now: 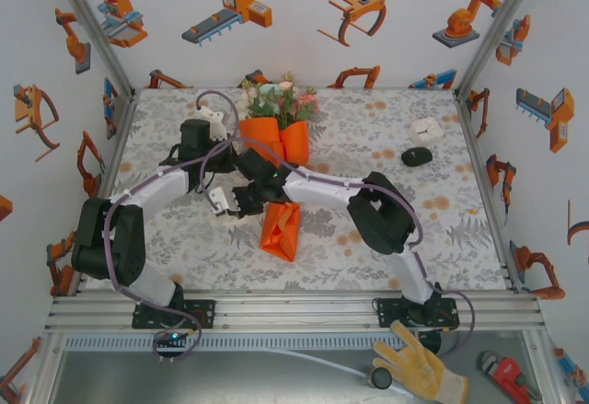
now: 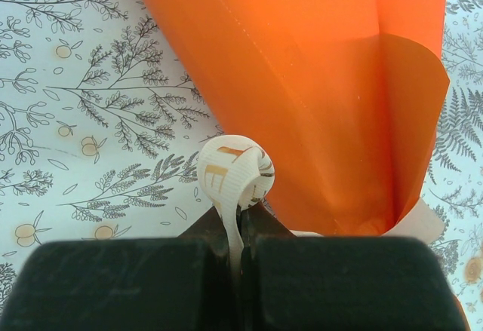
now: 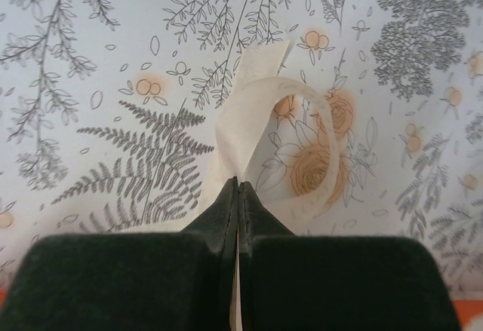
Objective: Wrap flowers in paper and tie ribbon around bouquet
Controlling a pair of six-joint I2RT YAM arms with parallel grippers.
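Left fingers (image 2: 113, 286) are closed on the ribbon (image 2: 234, 169), pinching a strand that curls into a small loop just above their tips. Right fingers (image 3: 113, 286) are shut too, on a wider, looser loop of the same cream ribbon over bare cloth.

We see the table (image 1: 368, 128) walled on three sides, with a metal rail along its near edge. Its right half lies open, with a white box (image 1: 427, 130) and a black oval (image 1: 416, 156) near the far right corner. The left side offers less room, as the left arm (image 1: 161, 188) folds across it.

The bouquet (image 1: 282, 229) lies lengthwise in the middle. Its flowers (image 1: 281, 98) sit close to the far edge, and its narrow end points toward us, well clear of the rail. The right arm (image 1: 317, 188) crosses over its waist and hides that stretch. From above we cannot make out the ribbon or either set of fingertips.

From the left wrist, the paper (image 2: 317, 82) runs off the top of the frame. Its overlapping flap ends in a curved edge at the right. A cream scrap pokes from under the paper's lower edge, beside the fingers.

From the right wrist, thin orange slivers show at the bottom corners. Whether the ribbon is knotted we cannot tell.
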